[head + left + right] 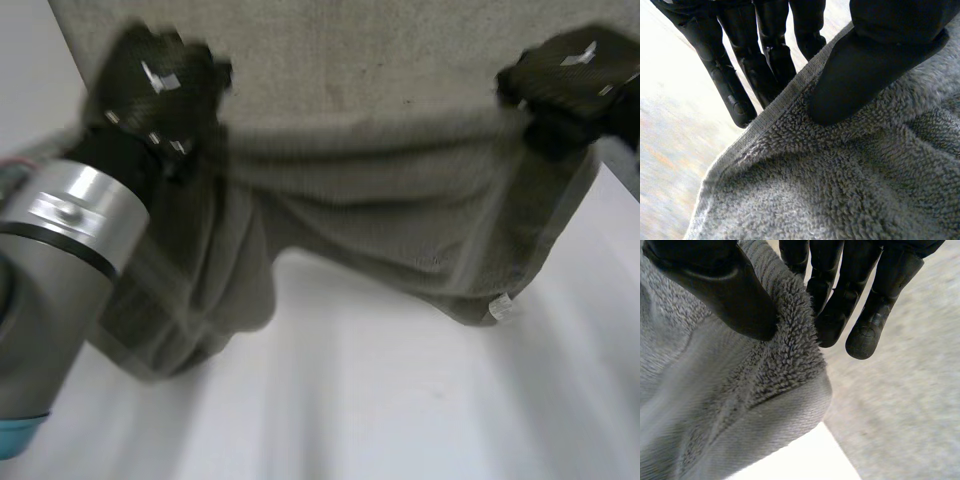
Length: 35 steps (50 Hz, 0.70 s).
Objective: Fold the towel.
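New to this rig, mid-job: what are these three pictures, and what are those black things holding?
It is a two-armed robot with black hands at a white table. The wide picture looks down from a camera between the arms. The other two come from a camera on each wrist, looking along the palm. A grey towel is held up above the table. The left hand and right hand each pinch one edge of it between thumb and fingers, one towards each end, and the raised cloth sags between them.
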Each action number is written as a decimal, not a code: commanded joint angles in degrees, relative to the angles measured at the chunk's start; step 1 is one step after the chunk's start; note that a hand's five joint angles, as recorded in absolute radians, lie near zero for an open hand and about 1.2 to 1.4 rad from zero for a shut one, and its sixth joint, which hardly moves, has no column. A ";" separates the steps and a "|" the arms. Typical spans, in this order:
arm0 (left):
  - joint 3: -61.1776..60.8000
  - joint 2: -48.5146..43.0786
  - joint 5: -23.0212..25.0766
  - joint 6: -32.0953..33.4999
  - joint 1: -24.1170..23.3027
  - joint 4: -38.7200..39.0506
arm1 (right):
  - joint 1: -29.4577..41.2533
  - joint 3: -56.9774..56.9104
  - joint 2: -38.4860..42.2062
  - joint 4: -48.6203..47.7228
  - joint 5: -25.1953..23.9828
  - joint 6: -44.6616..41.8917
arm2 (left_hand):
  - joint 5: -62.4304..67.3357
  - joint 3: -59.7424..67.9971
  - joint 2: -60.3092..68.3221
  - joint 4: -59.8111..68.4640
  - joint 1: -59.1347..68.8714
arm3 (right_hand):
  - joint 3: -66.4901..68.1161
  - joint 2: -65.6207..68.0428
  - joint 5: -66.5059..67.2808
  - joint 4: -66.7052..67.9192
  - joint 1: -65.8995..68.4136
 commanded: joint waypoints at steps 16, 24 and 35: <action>27.30 -25.23 -0.75 8.40 5.87 10.74 | 8.60 -14.08 19.27 -31.51 16.63 4.48 | 11.07 10.27 10.25 10.19 13.91 | 3.73 3.85 3.62 3.35 3.84; 18.38 -16.53 -0.67 8.05 5.61 31.44 | 7.90 -2.39 6.27 -47.59 17.42 6.50 | 11.07 10.27 10.25 10.19 13.91 | 3.73 3.85 3.62 3.35 3.84; -3.77 -16.79 -0.75 7.17 5.61 28.38 | 7.10 9.39 8.64 -35.11 4.41 6.33 | 11.07 10.27 10.25 10.19 13.91 | 3.73 3.85 3.62 3.35 3.84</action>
